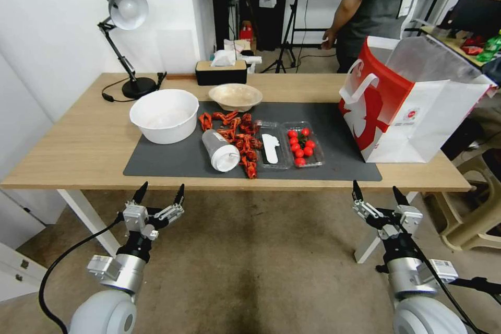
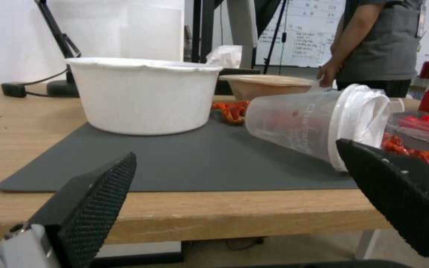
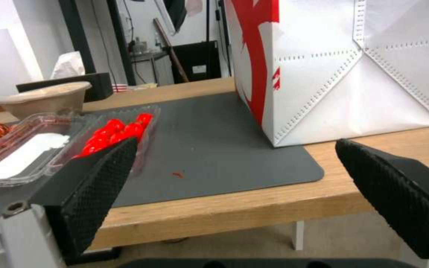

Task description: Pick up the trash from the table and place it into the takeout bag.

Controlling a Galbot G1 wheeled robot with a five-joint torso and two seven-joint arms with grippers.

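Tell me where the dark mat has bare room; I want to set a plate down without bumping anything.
Free: the mat between the tomato tray and the takeout bag, and its near-left corner in front of the white bowl. Crowded: the middle, with the tipped plastic cup, red scraps and clear trays.

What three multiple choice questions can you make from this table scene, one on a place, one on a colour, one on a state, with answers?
1. Where does the takeout bag stand on the table?
A. robot's right end
B. robot's left end
C. centre

2. What colour is the mat?
A. green
B. dark grey
C. yellow

3. How is the clear cup posed?
A. upright
B. stacked
C. on its side

Answers: 1 A, it stands nearest the right end effector. 2 B, dark grey under the bowls. 3 C, its white lid faces the near table edge.
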